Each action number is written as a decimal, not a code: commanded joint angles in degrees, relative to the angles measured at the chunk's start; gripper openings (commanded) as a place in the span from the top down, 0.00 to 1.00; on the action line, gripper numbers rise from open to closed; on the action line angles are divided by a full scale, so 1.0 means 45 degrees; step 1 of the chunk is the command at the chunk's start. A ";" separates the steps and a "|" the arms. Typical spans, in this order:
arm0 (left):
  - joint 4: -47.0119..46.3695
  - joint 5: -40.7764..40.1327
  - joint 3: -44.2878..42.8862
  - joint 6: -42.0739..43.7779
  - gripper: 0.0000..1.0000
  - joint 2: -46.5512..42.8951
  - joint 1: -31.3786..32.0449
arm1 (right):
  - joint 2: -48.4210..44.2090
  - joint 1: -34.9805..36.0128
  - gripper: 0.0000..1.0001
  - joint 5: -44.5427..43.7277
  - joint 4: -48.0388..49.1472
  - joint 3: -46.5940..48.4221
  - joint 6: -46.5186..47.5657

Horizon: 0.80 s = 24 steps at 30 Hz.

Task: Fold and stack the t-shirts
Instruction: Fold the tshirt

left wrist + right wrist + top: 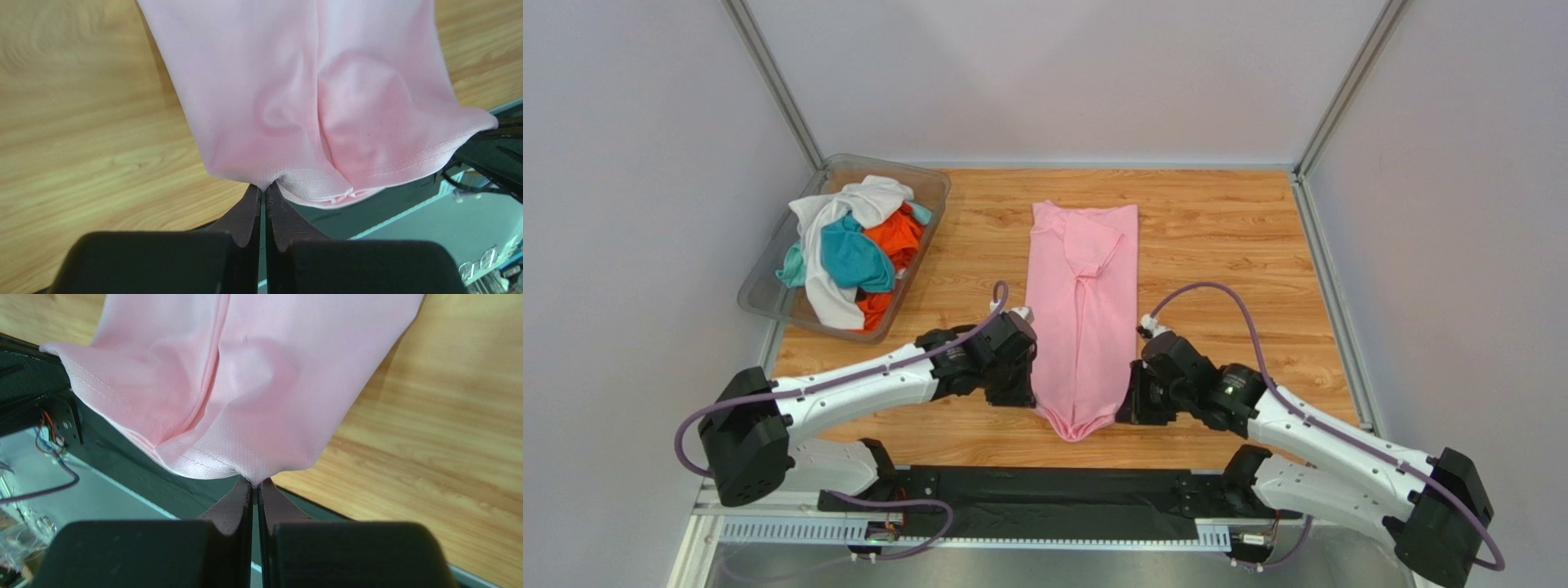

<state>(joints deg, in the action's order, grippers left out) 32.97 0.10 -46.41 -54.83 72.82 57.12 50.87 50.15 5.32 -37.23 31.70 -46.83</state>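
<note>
A wooden tabletop point(1234, 245) sits boxed in by grey walls on three sides, and clock directions here are read from the overhead view. The pink shirt point(1084, 319) lies at the centre as a long narrow strip running from 12 to 6, its sides and sleeves already turned in. Its far end lies flat on the wood and its near end is raised off the surface right at the tabletop's 6 o'clock edge. The left hand point(263, 190) is closed on one corner of that near hem and the right hand point(253, 485) is closed on the other, each pinching cloth at its very tips, with the hem sagging between them. By the look of it the lengthwise folds are done and the crosswise fold is what remains for this shirt. No stack exists yet. At 10 o'clock a clear bin point(768, 288) holds a heap of white point(873, 196), teal point(852, 255) and orange point(897, 235) shirts, all unfolded, so most of the task is left. There is only a thin band of bare wood beyond the shirt at 12 before the back wall. The widest open ground lies toward 3 o'clock, likely the best place for a stack, while the bin crowds the 9 to 10 side.
</note>
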 commanded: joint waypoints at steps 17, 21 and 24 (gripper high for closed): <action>0.0407 0.0739 -0.5384 0.4116 1.00 0.2840 -0.4139 | 0.4240 -0.3720 1.00 -0.0794 0.1594 0.5198 0.3589; 0.0544 0.0993 -0.6461 0.4586 1.00 0.3739 -0.4510 | 0.4923 -0.4444 1.00 -0.0422 0.1731 0.5629 0.3902; 0.0641 0.1286 -0.7145 0.4879 1.00 0.4520 -0.4822 | 0.5430 -0.4855 1.00 -0.0051 0.1945 0.5844 0.4136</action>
<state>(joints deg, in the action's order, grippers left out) 35.24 3.66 -75.37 -36.45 91.11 36.47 73.47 29.65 2.87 -31.53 55.00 -30.96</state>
